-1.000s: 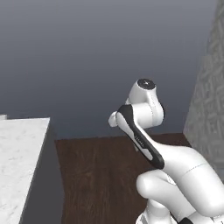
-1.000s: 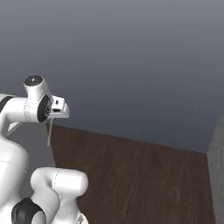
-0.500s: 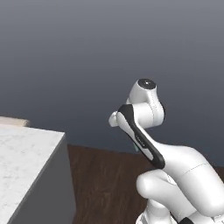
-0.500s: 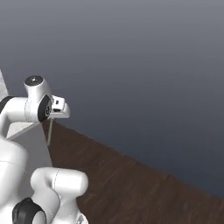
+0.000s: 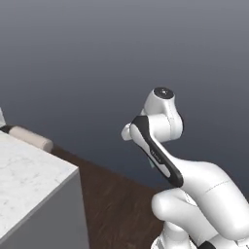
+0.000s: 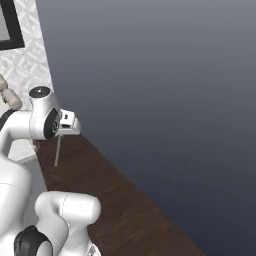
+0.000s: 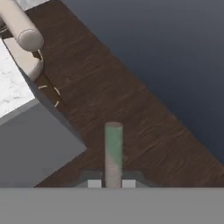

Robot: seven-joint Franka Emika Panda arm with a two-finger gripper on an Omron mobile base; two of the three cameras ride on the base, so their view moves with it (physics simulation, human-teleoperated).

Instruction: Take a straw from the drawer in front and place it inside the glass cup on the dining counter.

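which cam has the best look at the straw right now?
Hand view: the straw fills the centre, green at its far end, clamped between the gripper fingertips above the wood floor. In the right base view it is only a thin pale stick hanging below the hand. In the left base view the arm hides it.

dark wood floor (image 7: 131, 113): plank-grained brown boards, running as a broad strip in all three views, bounded on its far side by a plain blue-grey backdrop.

beige cylinders (image 7: 19, 26): two rounded, cream-coloured stool-like pieces, one above the other in the hand view, standing at the floor's edge; one shows in the left base view (image 5: 31, 137) as a pale roll lying at the far left.

patterned tile wall (image 6: 27, 65): white relief tiles, upper left of the right base view, with a dark-framed panel (image 6: 10, 22) at the corner.
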